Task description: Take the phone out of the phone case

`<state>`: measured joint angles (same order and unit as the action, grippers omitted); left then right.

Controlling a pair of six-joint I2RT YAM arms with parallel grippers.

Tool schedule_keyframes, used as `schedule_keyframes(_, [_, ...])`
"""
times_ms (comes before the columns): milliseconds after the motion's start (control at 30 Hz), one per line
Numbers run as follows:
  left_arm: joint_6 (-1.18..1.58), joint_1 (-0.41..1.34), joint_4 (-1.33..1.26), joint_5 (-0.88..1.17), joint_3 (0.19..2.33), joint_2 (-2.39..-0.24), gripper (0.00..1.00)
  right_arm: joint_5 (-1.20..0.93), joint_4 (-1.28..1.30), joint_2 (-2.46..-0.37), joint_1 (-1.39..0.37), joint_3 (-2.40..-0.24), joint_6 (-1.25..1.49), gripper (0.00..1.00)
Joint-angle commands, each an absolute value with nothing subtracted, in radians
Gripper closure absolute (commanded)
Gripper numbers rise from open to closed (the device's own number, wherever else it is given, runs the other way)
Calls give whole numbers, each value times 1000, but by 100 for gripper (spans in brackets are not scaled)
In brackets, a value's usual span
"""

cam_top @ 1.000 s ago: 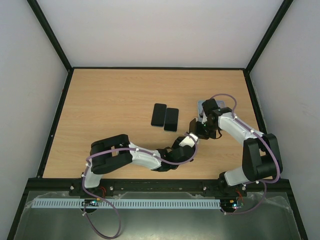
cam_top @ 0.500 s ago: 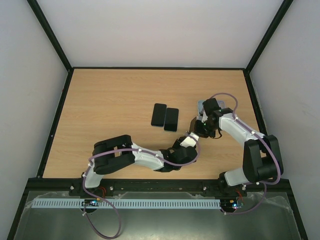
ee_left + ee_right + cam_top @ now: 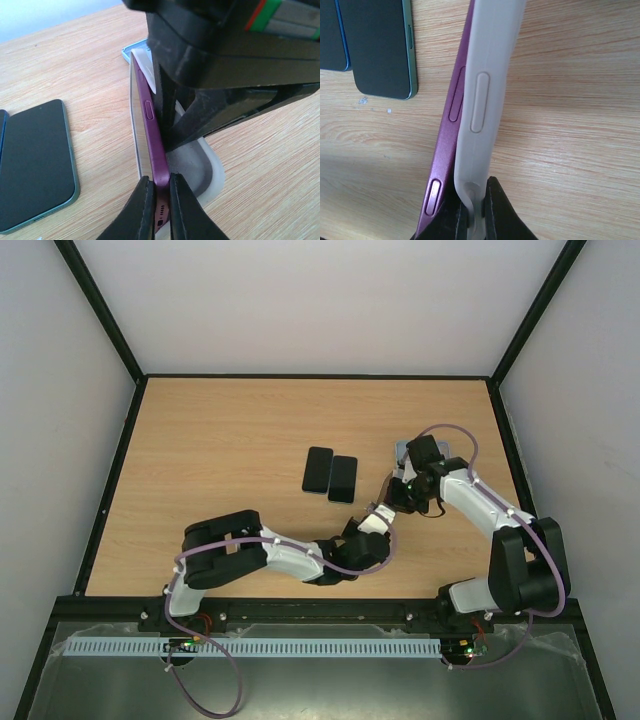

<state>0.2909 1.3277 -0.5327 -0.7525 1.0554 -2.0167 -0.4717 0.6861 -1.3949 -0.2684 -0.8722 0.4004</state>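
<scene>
1. Pinching the lower end of the slim purple phone [image 3: 150, 115], the left gripper [image 3: 160, 200] has both fingers closed flat against the handset's two faces, next to the charging port.
2. The right gripper [image 3: 472, 210] is clamped on the translucent white silicone phone case [image 3: 487, 75]. The case wall sits between its two black fingers.
3. The phone stands on edge above the light wooden table [image 3: 220, 440], right of centre, where the two grippers meet. Whether the case touches the table cannot be told.
4. The phone is partly out of the case. In the right wrist view, its purple side and buttons lie bare just left of the case wall. In the left wrist view, the lower pocket of the case gapes away from the back of the phone.
5. Two dark-screened handsets lie flat, side by side, left of the grippers. The green-edged handset [image 3: 343, 479] is the nearer to the grippers, and the blue-edged handset [image 3: 318, 470] lies just beside it on the left.
6. A light-blue flat item [image 3: 135, 47] lies on the table just beyond the right gripper, mostly hidden.
</scene>
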Motion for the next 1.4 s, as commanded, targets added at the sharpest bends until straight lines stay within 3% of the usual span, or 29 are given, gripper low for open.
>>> schedule_keyframes(0, [296,1295,-536,-856,1012,-1963,96,-487,756,-1367,-270,-865,382,98])
schedule_keyframes(1000, [456,1295,-459,-832,766,-1430,97,-270,764,-1287,-271,-956,351,98])
schedule_keyframes(1367, [123,1236,-249,-1027,704,-1286,97,-303,506,-1238,-215,-972,165,98])
